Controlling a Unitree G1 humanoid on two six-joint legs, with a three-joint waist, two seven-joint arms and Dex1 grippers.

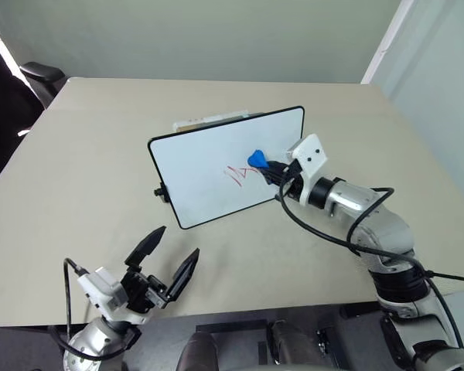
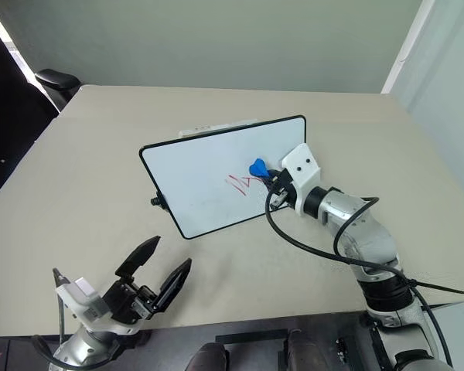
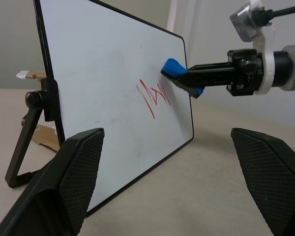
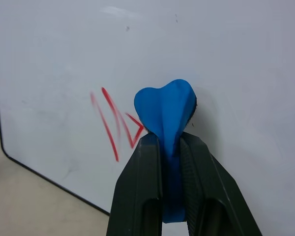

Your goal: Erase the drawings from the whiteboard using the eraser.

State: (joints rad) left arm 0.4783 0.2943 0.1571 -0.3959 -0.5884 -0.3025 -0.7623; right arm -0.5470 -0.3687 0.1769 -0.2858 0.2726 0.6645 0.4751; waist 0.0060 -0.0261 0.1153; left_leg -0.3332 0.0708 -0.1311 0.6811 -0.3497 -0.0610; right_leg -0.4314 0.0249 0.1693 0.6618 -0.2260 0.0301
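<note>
The whiteboard (image 1: pixel 201 174) stands tilted on the table, glossy white in a thin black frame. Red zigzag drawings (image 1: pixel 237 173) sit right of its middle. My right gripper (image 1: pixel 267 165) is shut on the blue eraser (image 1: pixel 256 159), its fingers level and pointing at the board. In the right wrist view the squeezed eraser (image 4: pixel 166 105) bulges against the white surface just beside the drawings (image 4: pixel 115 123), overlapping their edge. My left gripper (image 1: pixel 178 241) hangs open near the table's front edge, well short of the board, with nothing between its fingers.
A flat beige-and-white box (image 1: pixel 209 120) lies behind the board. The board's black stand and knob (image 3: pixel 32 105) stick out at its left side. A dark office chair (image 1: pixel 42 75) stands past the beige table's (image 1: pixel 85 154) far left corner.
</note>
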